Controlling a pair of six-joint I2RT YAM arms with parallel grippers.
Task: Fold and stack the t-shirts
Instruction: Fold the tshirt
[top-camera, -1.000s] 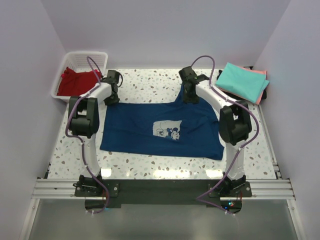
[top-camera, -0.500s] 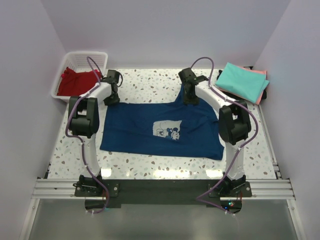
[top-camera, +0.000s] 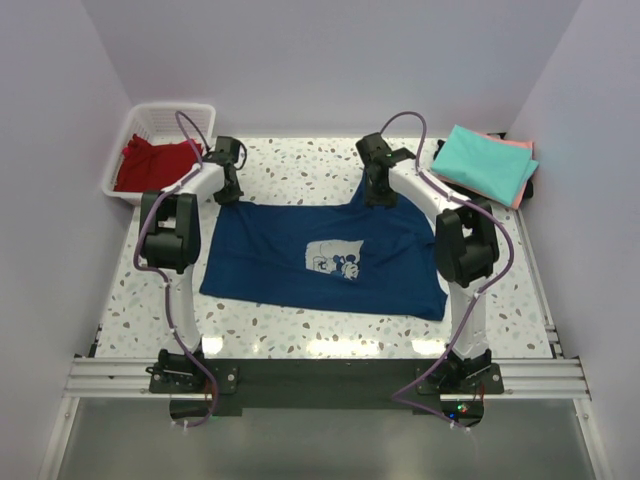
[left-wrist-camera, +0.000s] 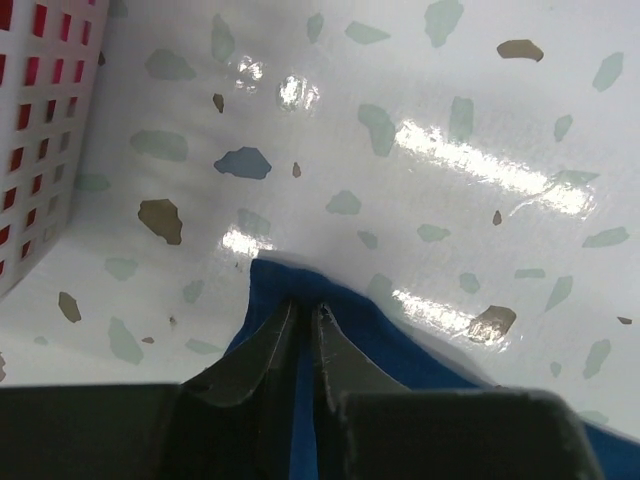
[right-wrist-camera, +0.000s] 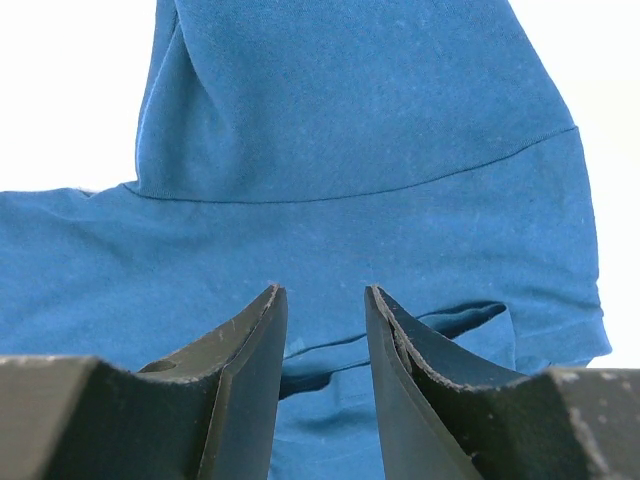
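Navy tee (top-camera: 320, 262) lies flat mid-bench (top-camera: 300, 165). Left hand (left-wrist-camera: 306, 306) is pinched onto its far-left corner; right hand (right-wrist-camera: 323, 292) is spread above the far-right sleeve. Limp, light cloth, so we'd grip corners and hems.

Speckled white counter (top-camera: 300, 165), glossy. Navy t-shirt (top-camera: 280, 265) spread across the middle, pale print facing up. White slatted basket (top-camera: 160, 110) at the far-left corner. Far-right corner: folded salmon-pink tee (top-camera: 524, 188) on the surface, teal tee (top-camera: 485, 160) stacked on it.
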